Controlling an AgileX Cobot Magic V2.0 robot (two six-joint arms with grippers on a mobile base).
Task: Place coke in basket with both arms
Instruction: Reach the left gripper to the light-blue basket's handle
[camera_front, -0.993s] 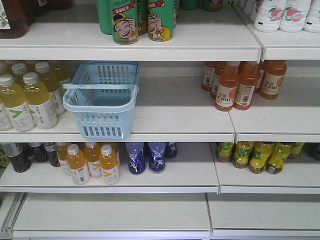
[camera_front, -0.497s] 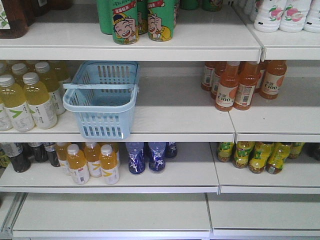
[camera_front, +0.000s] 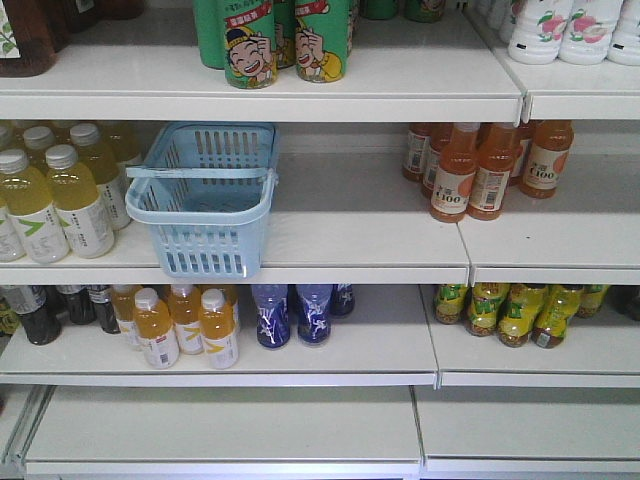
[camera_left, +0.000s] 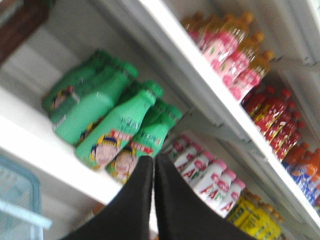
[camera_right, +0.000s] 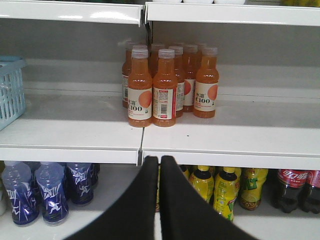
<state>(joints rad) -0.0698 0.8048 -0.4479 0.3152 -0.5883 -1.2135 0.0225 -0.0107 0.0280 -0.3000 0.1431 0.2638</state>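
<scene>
White shop shelves (camera_front: 350, 230) carry rows of drinks. The light blue slotted plastic basket (camera_front: 205, 245) stands on the middle shelf, just beside yellow-drink bottles (camera_front: 60, 205). The black wedge-shaped left tool (camera_left: 153, 162) and the right tool (camera_right: 160, 161) both have their fingers pressed together, gripping nothing. Blurred red bottles (camera_left: 272, 112) line a higher shelf.

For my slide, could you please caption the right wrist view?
Shut right gripper faces orange C100 bottles on a white shelf, basket at far left.
</scene>
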